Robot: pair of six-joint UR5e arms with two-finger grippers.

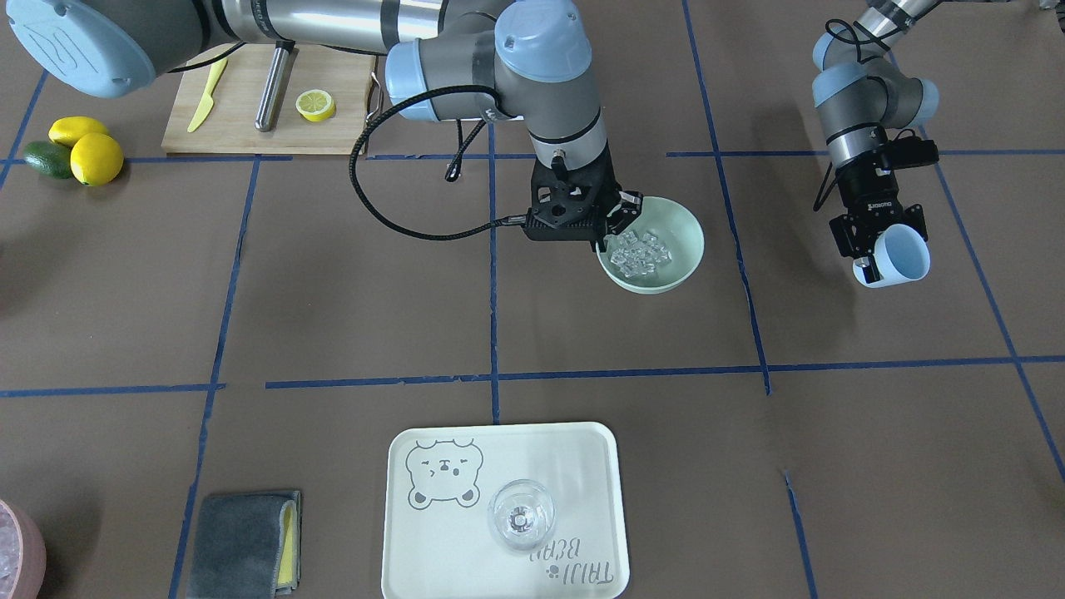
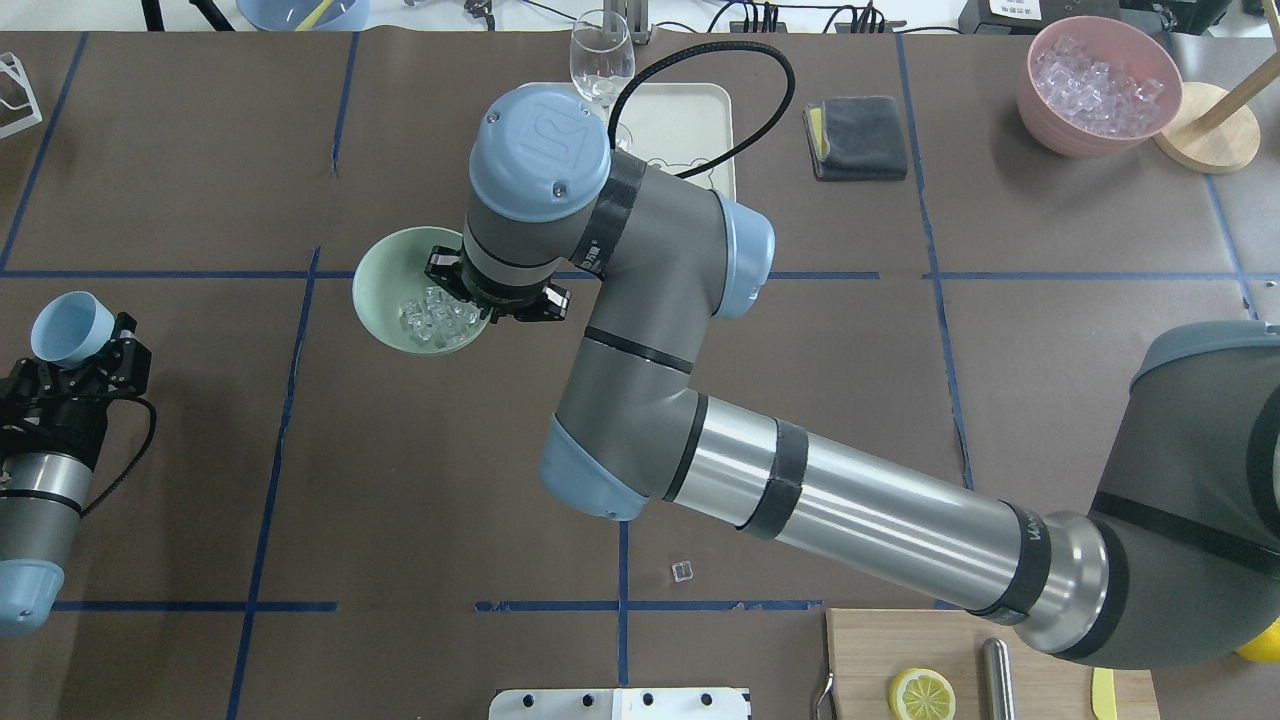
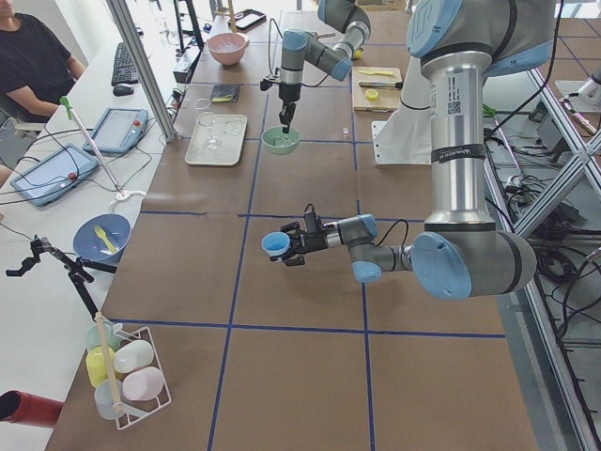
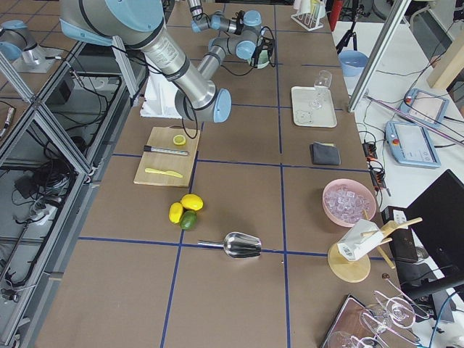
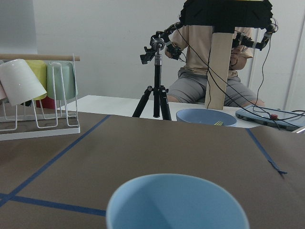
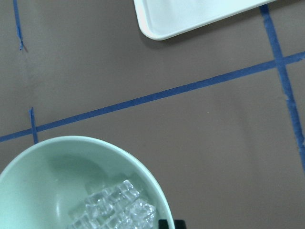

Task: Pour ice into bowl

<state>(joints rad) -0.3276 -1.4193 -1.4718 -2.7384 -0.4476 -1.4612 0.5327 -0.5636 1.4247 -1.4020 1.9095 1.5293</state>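
A brown table gridded with blue tape is seen from overhead. Nearest the robot, a stray cube lies at 5 o'clock from the bowl, well apart. At 9 o'clock, the blue cup, seemingly empty, is held upright in the left gripper. The ice is heaped in the bowl, whose 3 o'clock rim appears pinched by the right gripper. The rim should be kept pinched and the bowl carried level, so that nothing is tipped.

One mint bowl, one blue cup, one tray, one glass, two whole lemons, one lime
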